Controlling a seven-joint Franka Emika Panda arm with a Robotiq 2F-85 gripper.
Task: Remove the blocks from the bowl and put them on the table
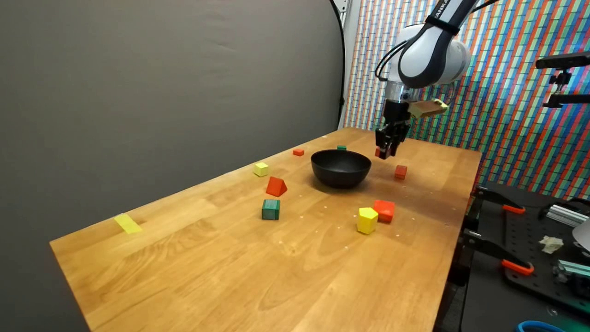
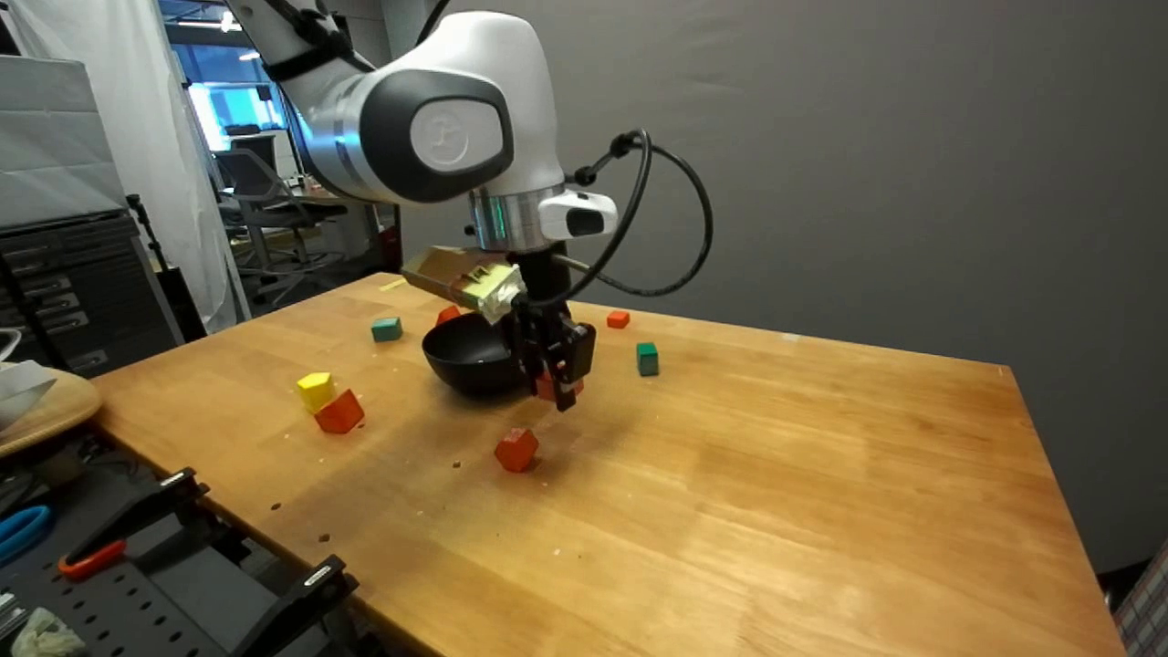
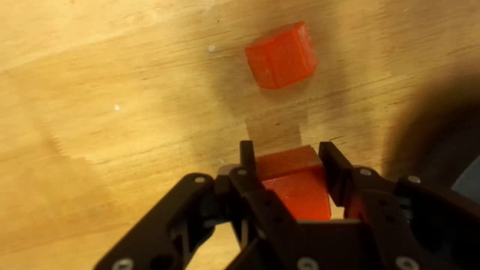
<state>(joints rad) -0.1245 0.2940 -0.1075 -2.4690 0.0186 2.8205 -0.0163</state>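
our part-closed hand (image 3: 288,155) grips a red block (image 3: 300,193) that could tumble if we release at this unclear height.

Both exterior views angle down over the desk (image 2: 821,502) from near opposite ends, bowl (image 1: 341,176) shared; wrist view: close-up, facing down past pincer (image 3: 287,150).

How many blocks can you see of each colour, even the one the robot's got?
Red or orange-red blocks: 5, with one held between the fingers
Yellow blocks: 2
Green blocks: 2
Total: 9 blocks in view. Part of the inside of the bowl is hidden, so I can't count there.
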